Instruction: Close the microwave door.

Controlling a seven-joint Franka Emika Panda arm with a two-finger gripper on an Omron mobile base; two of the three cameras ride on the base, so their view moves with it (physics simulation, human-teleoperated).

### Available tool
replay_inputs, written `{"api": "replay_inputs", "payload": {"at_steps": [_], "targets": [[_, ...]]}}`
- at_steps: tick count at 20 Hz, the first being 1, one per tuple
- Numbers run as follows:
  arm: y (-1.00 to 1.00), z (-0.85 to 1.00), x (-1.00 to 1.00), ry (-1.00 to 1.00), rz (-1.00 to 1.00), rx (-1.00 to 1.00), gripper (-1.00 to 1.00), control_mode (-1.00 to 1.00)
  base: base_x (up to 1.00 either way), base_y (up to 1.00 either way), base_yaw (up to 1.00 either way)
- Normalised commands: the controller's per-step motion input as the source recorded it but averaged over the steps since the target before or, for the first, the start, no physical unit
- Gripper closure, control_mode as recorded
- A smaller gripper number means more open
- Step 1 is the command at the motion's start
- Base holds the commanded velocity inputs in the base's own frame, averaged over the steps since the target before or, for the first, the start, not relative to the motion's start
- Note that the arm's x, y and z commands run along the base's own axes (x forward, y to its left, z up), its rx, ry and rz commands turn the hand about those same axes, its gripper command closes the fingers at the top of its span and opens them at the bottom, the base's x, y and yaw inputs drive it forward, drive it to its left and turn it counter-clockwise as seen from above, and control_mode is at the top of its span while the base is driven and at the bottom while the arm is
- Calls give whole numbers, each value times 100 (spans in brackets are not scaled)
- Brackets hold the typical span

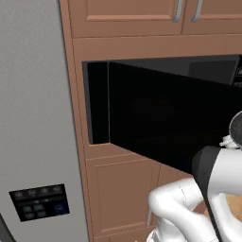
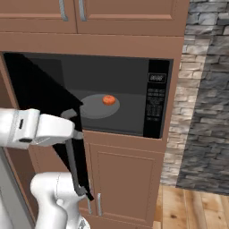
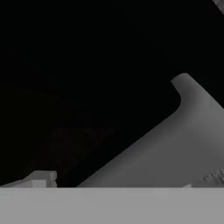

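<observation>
The door [image 2: 40,103] stands wide open, hinged at the left of the microwave [image 2: 112,96]. The gripper sits against the door's outer face by the handle [image 2: 74,165]; finger spread cannot be told. Recommended: push steadily near the handle edge, following the door's arc toward the cavity.

Open microwave door [image 2: 42,98], orange item [image 2: 108,99] on turntable [image 2: 96,107]
</observation>
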Motion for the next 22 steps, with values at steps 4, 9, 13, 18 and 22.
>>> {"api": "replay_inputs", "payload": {"at_steps": [4, 9, 13, 18, 22], "targets": [[-57, -6, 100, -3, 23, 10, -100, -100, 0, 0, 0], [-50, -11, 100, -2, 22, 13, -100, -100, 0, 0, 0], [-39, 0, 100, -4, 24, 15, -100, -100, 0, 0, 0], [-23, 0, 100, -6, 21, 16, -100, -100, 0, 0, 0], [-13, 0, 100, -7, 19, 16, -100, -100, 0, 0, 0]]}}
